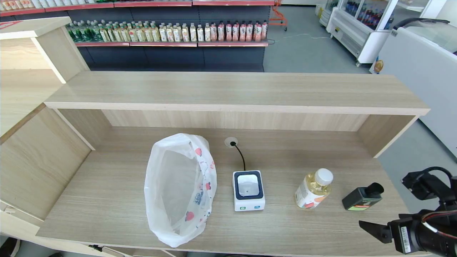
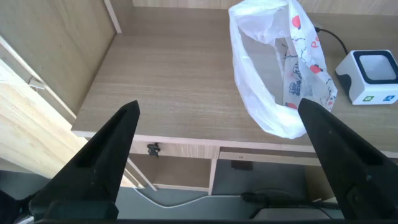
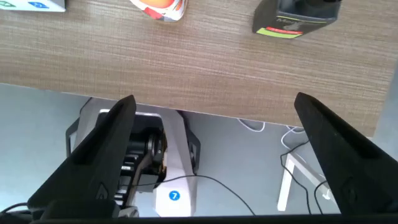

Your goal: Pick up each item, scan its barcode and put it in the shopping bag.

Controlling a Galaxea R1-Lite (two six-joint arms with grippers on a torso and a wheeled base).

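A white plastic shopping bag (image 1: 180,185) (image 2: 280,68) stands open on the left of the wooden counter. A white barcode scanner (image 1: 249,190) (image 2: 372,74) sits to its right. Right of that stands a bottle of yellow liquid with a white cap (image 1: 314,189) (image 3: 160,7). A dark green bottle with a black cap (image 1: 362,197) (image 3: 295,17) stands beside it. My right gripper (image 3: 216,102) is open, off the counter's front edge, nearer than the dark bottle; one finger (image 1: 371,228) shows at lower right. My left gripper (image 2: 221,107) is open and holds nothing, off the front edge, nearer than the bag.
A raised shelf (image 1: 235,89) and side walls enclose the counter on three sides. The scanner's cable runs to a hole (image 1: 231,142) at the back. Drink shelves (image 1: 171,34) and freezers (image 1: 421,60) stand beyond.
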